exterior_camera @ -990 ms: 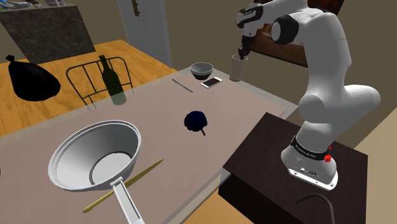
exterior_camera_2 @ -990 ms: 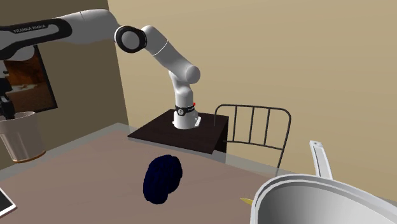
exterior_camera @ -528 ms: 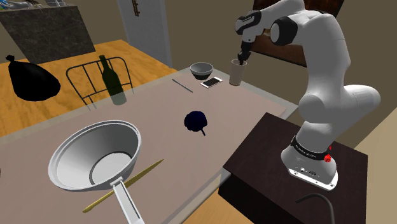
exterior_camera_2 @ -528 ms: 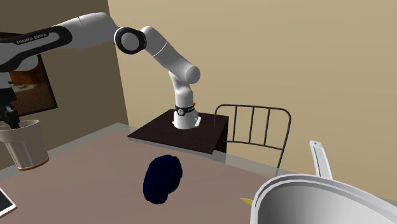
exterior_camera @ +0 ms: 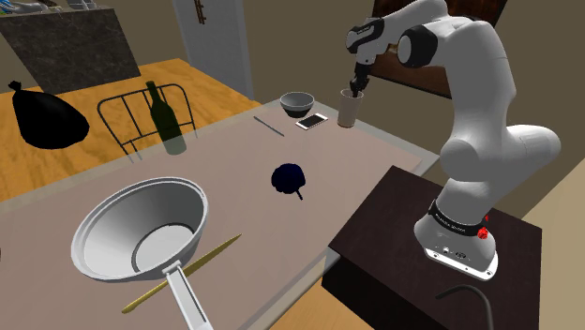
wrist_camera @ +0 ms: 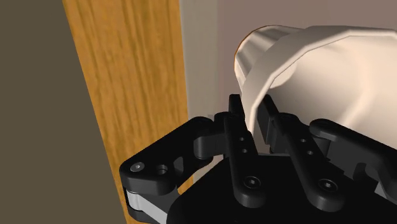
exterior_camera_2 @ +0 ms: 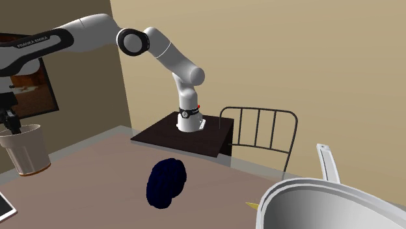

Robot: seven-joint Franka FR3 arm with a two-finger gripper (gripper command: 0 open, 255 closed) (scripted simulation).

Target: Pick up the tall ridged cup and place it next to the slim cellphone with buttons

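Note:
The tall cup point(exterior_camera: 349, 109) is pale beige with faceted sides and stands upright at the table's far corner. It is just to the shoulder view's right of the slim white cellphone point(exterior_camera: 312, 121). My gripper point(exterior_camera: 355, 86) comes down from above, shut on the cup's rim. In the wrist view its fingers point(wrist_camera: 240, 137) pinch the cup point(wrist_camera: 318, 70) wall, one inside and one outside. In the second exterior view the gripper point(exterior_camera_2: 10, 123) holds the cup point(exterior_camera_2: 27, 151), whose base is at or just above the tabletop. A corner of the phone point(exterior_camera_2: 5, 207) lies nearby.
A dark bowl point(exterior_camera: 297, 101) sits beyond the phone, a thin rod point(exterior_camera: 269, 126) beside it. A dark blue lump point(exterior_camera: 290, 177) lies mid-table. A large grey pan point(exterior_camera: 141, 230), a yellow stick point(exterior_camera: 183, 273) and a dark bottle point(exterior_camera: 167, 120) occupy the near and left side.
The cup, held in my gripper, has come down a little toward the tabletop beside the phone. Over the last half second it barely moved.

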